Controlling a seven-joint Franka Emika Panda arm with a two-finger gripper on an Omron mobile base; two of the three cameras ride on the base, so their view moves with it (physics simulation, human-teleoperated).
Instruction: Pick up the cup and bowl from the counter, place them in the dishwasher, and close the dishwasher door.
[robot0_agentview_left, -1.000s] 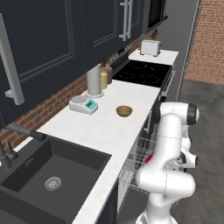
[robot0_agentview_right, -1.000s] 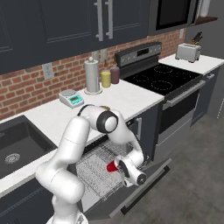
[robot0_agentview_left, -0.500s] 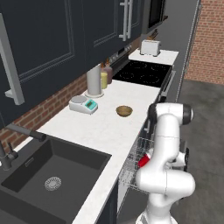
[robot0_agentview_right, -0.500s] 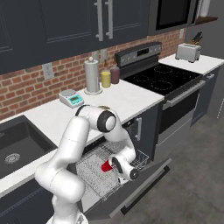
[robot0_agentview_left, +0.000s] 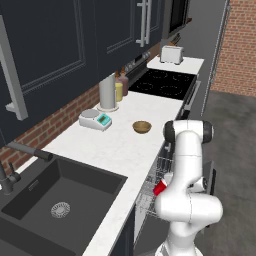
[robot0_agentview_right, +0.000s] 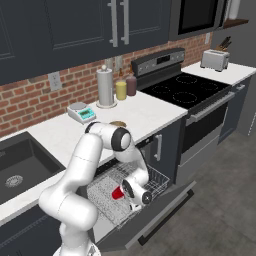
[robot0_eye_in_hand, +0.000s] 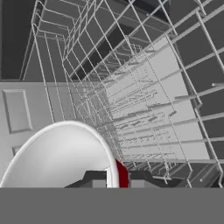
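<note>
My gripper (robot0_agentview_right: 123, 192) is shut on the red cup (robot0_agentview_right: 116, 193), holding it low over the pale wire rack (robot0_agentview_right: 152, 181) of the open dishwasher. The left base view has the cup (robot0_agentview_left: 160, 188) just beside the arm, at the rack's (robot0_agentview_left: 149, 184) edge. In the hand view the cup's pale inside (robot0_eye_in_hand: 57, 157) lies at lower left, with the gripper (robot0_eye_in_hand: 119, 178) pinching its red rim. The tan bowl (robot0_agentview_left: 142, 126) sits on the white counter (robot0_agentview_left: 125, 150); in the right base view the bowl (robot0_agentview_right: 118, 123) is partly behind the arm. The dishwasher door (robot0_agentview_right: 162, 215) hangs open.
A white-teal scale (robot0_agentview_left: 95, 119), a tall grey cylinder (robot0_agentview_left: 106, 92) and a yellow bottle (robot0_agentview_left: 119, 91) stand along the brick wall. The dark sink (robot0_agentview_left: 55, 200) is at the left, the black stovetop (robot0_agentview_left: 165, 82) and a toaster (robot0_agentview_left: 171, 54) beyond the bowl.
The hand has carried the cup a little further in over the rack, towards the counter side, and slightly lower. The bowl has stayed where it was.
</note>
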